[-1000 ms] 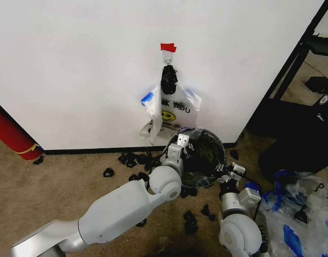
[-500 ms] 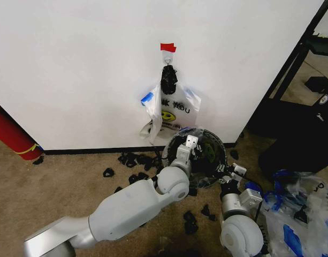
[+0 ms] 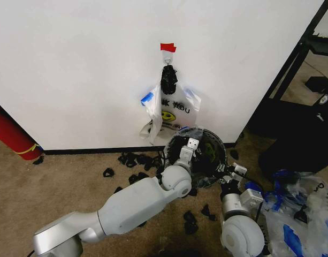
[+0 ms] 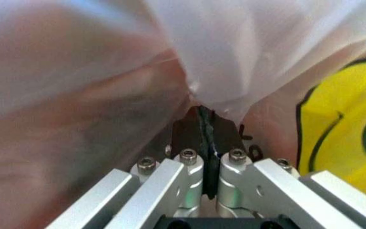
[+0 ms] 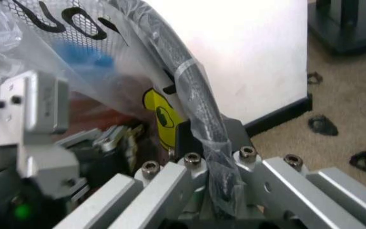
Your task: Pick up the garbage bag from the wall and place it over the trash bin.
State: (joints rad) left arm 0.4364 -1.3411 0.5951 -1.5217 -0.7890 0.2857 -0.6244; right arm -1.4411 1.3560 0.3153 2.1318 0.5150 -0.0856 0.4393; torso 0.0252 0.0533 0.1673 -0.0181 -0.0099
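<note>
Head view: left gripper (image 3: 192, 143) hides trash bin (image 3: 213, 143) interior.

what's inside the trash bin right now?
A thin plastic bag liner already covers the trash bin. The left gripper reaches inside, shut on plastic film; the right gripper pinches the rim. The bin's bottom is hidden.

Left arm (image 3: 131, 206): glossy silver-grey rounded shells, ball-shaped joint. Right tool (image 5: 218, 164): brushed aluminium fingers, hex-socket screws, black pads. Black cable near it.
</note>
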